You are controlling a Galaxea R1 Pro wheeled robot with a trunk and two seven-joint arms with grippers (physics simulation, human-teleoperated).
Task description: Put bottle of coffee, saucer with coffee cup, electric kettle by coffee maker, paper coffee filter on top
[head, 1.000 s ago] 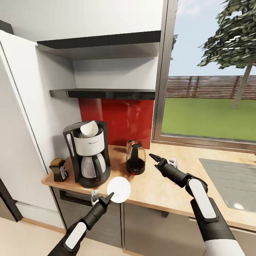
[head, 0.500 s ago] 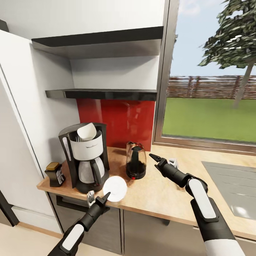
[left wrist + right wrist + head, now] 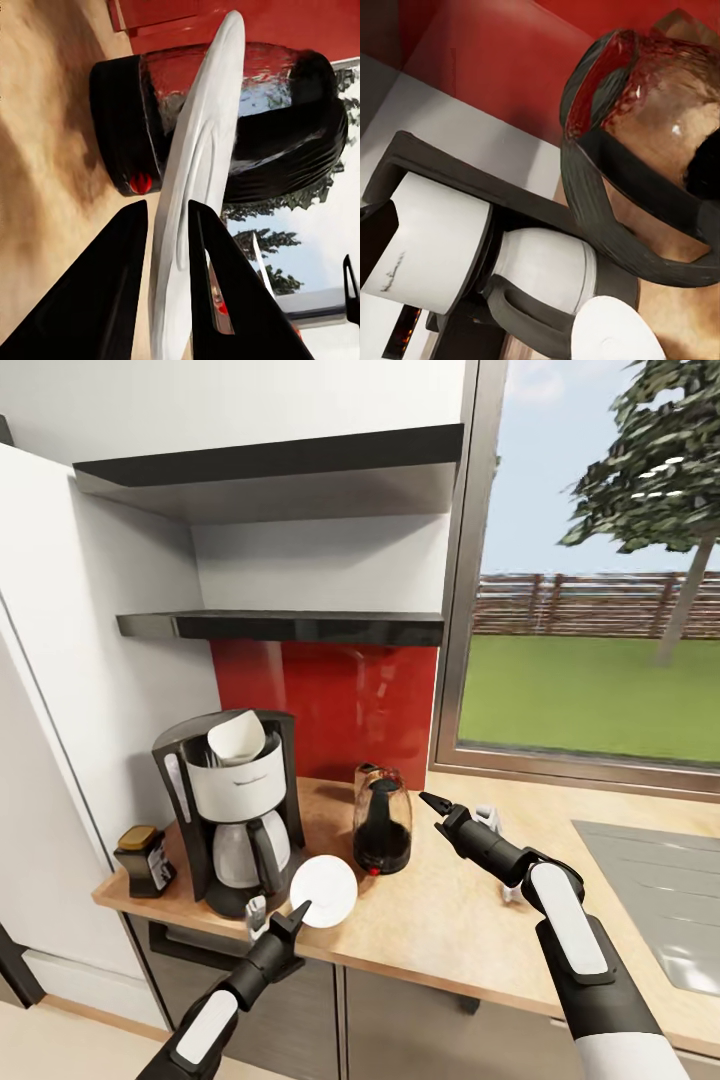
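Note:
The black and white coffee maker (image 3: 225,815) stands on the wooden countertop (image 3: 450,920) with a white paper filter (image 3: 237,734) in its top. To its left sits the dark coffee bottle (image 3: 140,860). A glass and black kettle (image 3: 381,822) stands to its right. My left gripper (image 3: 300,908) is shut on the white saucer (image 3: 323,889), held tilted over the counter's front edge between coffee maker and kettle. The left wrist view has the saucer (image 3: 199,187) edge-on between the black fingers (image 3: 105,292), kettle (image 3: 285,135) behind. My right gripper (image 3: 432,802) hovers open just right of the kettle (image 3: 645,150).
A tall white cabinet (image 3: 60,710) bounds the counter on the left. Two dark shelves (image 3: 280,625) hang above a red backsplash (image 3: 340,700). A large window (image 3: 590,590) runs along the back right, and a grey sink (image 3: 650,890) is set into the counter at far right.
The counter and the things on it look slightly larger, so the camera has moved. The left gripper still holds the saucer at the counter's front edge. The right arm holds its pose.

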